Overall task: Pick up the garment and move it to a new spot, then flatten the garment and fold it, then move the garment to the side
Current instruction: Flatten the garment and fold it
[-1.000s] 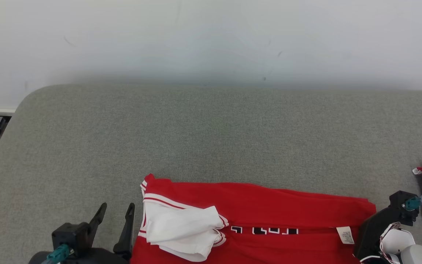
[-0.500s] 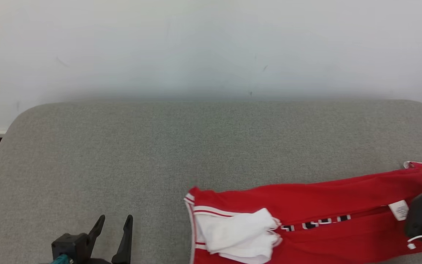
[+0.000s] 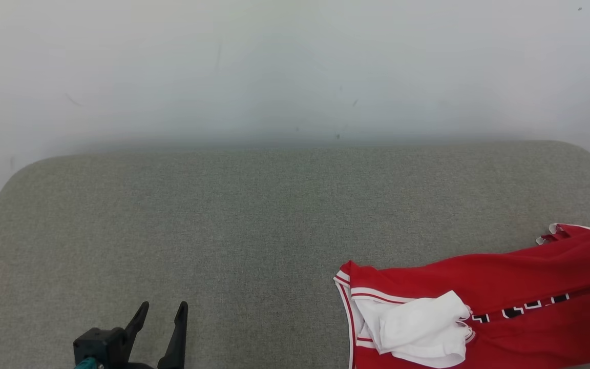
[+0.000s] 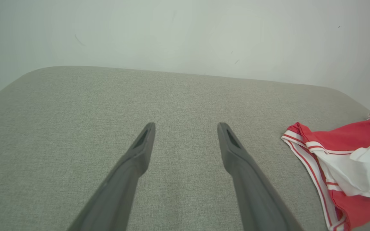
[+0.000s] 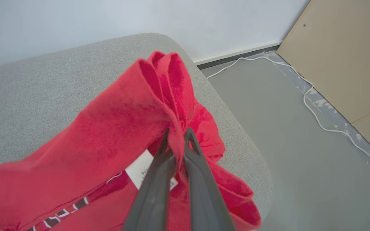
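The garment (image 3: 484, 287) is a red jersey with white trim and black lettering, lying at the lower right of the grey cushion (image 3: 254, 220) in the head view. A white piece of its fabric (image 3: 418, 328) is bunched at its left end. In the right wrist view my right gripper (image 5: 177, 133) is shut on a raised fold of the garment (image 5: 117, 128) near the cushion's right edge. At the lower left my left gripper (image 3: 161, 306) stands open with nothing in it, well left of the garment. The left wrist view has the left gripper (image 4: 186, 126) over bare cushion, the garment (image 4: 345, 160) to its right.
A pale wall (image 3: 295, 66) runs behind the cushion. In the right wrist view the cushion's right edge drops to a grey floor (image 5: 294, 134) with a white cable (image 5: 316, 106) and a tan panel (image 5: 348, 48).
The garment has slid right across the cushion, pulled by my right gripper, which has passed out of the head view. The head camera has also shifted. My left gripper stays open in place.
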